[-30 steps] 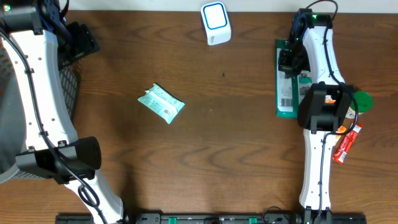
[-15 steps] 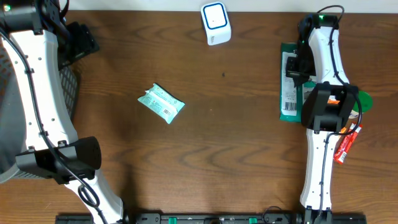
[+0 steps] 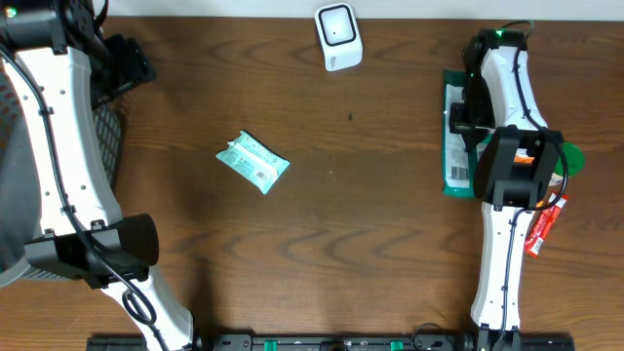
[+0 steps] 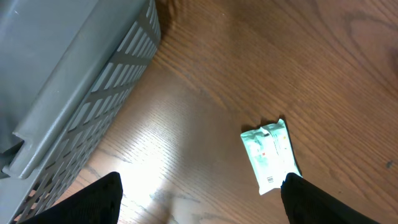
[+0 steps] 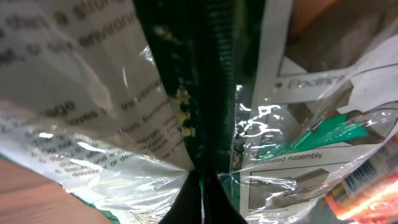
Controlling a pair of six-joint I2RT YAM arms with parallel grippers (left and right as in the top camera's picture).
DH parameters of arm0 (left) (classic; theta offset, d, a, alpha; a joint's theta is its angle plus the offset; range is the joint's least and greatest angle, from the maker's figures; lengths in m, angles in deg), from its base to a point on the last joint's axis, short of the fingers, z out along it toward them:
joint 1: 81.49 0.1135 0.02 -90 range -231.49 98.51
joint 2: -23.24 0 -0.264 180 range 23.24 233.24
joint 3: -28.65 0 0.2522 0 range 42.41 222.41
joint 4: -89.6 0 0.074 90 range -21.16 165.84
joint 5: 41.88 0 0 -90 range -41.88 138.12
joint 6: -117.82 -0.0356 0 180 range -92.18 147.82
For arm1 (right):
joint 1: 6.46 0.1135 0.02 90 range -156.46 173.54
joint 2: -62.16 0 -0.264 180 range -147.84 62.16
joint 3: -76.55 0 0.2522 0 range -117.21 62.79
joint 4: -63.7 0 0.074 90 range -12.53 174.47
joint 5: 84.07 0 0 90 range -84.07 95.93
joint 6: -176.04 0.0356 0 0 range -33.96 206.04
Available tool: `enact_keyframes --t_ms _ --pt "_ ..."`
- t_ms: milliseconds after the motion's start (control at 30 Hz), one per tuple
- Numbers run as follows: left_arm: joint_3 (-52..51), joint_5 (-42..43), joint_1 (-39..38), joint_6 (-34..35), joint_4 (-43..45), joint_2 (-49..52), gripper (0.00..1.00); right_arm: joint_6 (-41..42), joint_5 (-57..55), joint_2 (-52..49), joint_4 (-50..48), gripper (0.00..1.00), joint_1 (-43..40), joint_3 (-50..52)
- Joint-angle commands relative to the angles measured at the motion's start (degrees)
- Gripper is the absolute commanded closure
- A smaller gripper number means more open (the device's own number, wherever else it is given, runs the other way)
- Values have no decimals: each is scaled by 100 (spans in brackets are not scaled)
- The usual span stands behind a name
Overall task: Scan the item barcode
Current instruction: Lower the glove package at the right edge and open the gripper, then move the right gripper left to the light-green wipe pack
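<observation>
One green plastic pouch, light, limp and crinkly, so best pinched along a sealed edge, sits clamped in the closed right gripper at the right side of the table, now slightly further right than a second ago, while the left gripper gapes empty beside the basket.

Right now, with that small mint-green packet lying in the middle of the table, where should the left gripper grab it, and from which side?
Probably best to come straight down from above onto the mint-green packet, since it lies flat on the table with nothing beside it. Set the jaws across its narrow width at the middle; it sits diagonally, so match that angle.
</observation>
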Motion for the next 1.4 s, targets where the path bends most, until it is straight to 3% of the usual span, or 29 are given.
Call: enact_keyframes --t_ms 0,600,1000,1367 --pt "24 -72 24 -79 -323 42 18 83 -164 -232 -13 99 -120 402" --pt "24 -72 24 -79 -323 42 18 -160 -140 -168 4 99 -420 531" --pt "24 -72 24 -79 -323 42 18 -260 -461 881 0 99 -780 1580" --pt "24 -72 24 -79 -323 42 18 -656 142 1790 -262 99 -527 1574"
